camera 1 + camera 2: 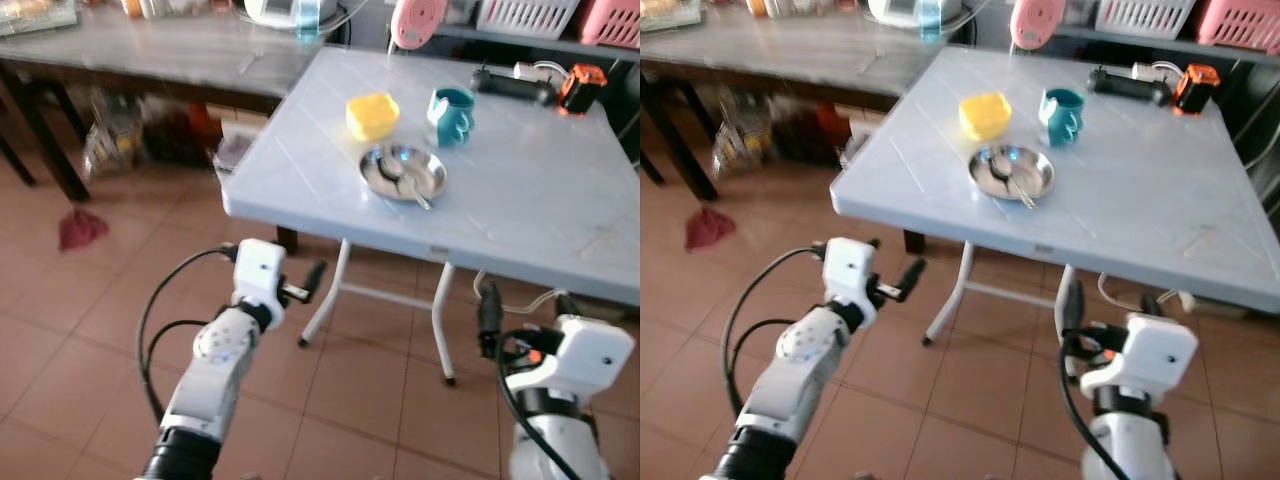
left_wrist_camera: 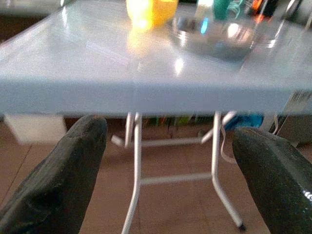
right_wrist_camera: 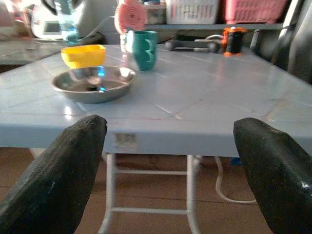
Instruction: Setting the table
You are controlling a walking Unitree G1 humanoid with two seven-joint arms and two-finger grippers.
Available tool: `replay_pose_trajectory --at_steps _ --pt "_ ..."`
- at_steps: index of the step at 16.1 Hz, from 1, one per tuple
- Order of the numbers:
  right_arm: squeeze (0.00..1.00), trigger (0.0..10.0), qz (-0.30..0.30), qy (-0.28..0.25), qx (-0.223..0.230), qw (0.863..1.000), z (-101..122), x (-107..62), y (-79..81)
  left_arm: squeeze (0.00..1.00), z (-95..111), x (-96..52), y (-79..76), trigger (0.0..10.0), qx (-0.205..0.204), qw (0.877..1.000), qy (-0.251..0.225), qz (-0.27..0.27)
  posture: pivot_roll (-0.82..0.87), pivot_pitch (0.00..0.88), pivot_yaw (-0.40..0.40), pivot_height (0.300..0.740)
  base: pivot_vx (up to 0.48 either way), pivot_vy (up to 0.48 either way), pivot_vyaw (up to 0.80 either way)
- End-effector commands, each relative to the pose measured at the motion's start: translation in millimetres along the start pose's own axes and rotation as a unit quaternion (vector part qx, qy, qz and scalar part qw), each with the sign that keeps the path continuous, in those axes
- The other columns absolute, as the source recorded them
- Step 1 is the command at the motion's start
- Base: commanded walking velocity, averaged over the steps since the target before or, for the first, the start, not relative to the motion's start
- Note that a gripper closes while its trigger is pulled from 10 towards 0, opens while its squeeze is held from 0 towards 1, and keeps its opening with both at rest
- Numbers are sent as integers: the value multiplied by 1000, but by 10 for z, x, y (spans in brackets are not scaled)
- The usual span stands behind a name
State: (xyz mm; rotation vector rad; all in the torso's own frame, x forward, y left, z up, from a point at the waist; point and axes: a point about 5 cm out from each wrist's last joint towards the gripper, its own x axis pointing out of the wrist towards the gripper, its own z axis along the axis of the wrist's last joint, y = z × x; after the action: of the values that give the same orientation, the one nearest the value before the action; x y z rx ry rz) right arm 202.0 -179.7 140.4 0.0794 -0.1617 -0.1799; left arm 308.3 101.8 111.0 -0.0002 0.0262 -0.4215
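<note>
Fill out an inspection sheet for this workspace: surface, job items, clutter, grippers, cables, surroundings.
Surface: pale blue folding table on white legs, mostly bare toward the near right corner.
Job's things: metal plate with a spoon in it; yellow bowl just behind it; teal mug beside the bowl.
Clutter: black and orange tool and a dark bar-shaped item at the far edge.
Grippers: left gripper and right gripper both open, empty, held in front of the table's near edge.
Cables: black cables looping along the left arm; a light cord hanging under the table.
Surroundings: tiled floor, red cloth on it, dark side table, baskets behind.
</note>
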Motion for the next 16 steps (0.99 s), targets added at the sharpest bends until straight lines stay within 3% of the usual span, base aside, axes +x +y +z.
replay_pose_trajectory --at_steps 1,14,16 --pt "0 10000 -1 -2 -3 1000 8 4 -1 0 21 4 16 10000 7 1000 -2 1 0 121 1 714 0 -368 0" --pt "0 10000 2 -5 -3 1000 18 5 2 0 87 14 -35 10000 -19 999 -22 -23 -4 119 -3 714 0 -28 0" --pt "0 10000 2 -5 -4 1000 18 8 -3 0 74 21 -40 10000 -19 999 -18 -24 -5 118 -3 714 0 354 0"
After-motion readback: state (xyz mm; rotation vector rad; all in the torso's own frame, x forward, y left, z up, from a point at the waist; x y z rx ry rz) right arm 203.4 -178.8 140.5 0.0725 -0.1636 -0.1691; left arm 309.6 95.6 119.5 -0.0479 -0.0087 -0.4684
